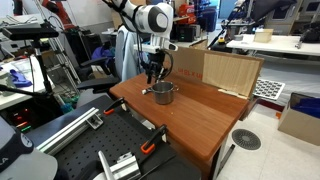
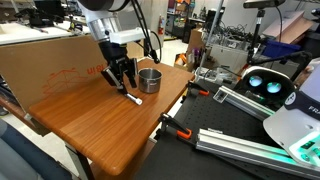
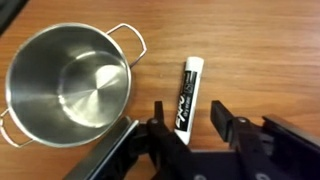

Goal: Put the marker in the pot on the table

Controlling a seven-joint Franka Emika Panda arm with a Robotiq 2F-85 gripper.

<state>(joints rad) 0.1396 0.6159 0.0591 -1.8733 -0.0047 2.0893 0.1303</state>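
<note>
A white marker with black lettering [image 3: 188,95] lies flat on the reddish-brown wooden table [image 3: 260,50]. In the wrist view its lower end sits between my open gripper's fingers [image 3: 190,125], nearer one finger, not gripped. The small silver pot [image 3: 68,87] stands empty beside it, upright, with a wire handle. In an exterior view the gripper [image 2: 122,82] hangs just above the marker [image 2: 132,97], next to the pot [image 2: 149,79]. In an exterior view the gripper [image 1: 154,78] is beside the pot [image 1: 164,93]; the marker is visible there.
A wooden board [image 1: 230,72] stands upright along one table edge, also showing in an exterior view [image 2: 45,65]. Orange clamps [image 2: 178,130] grip the black bench's edges. A black perforated bench [image 1: 90,150] with metal rails adjoins the table.
</note>
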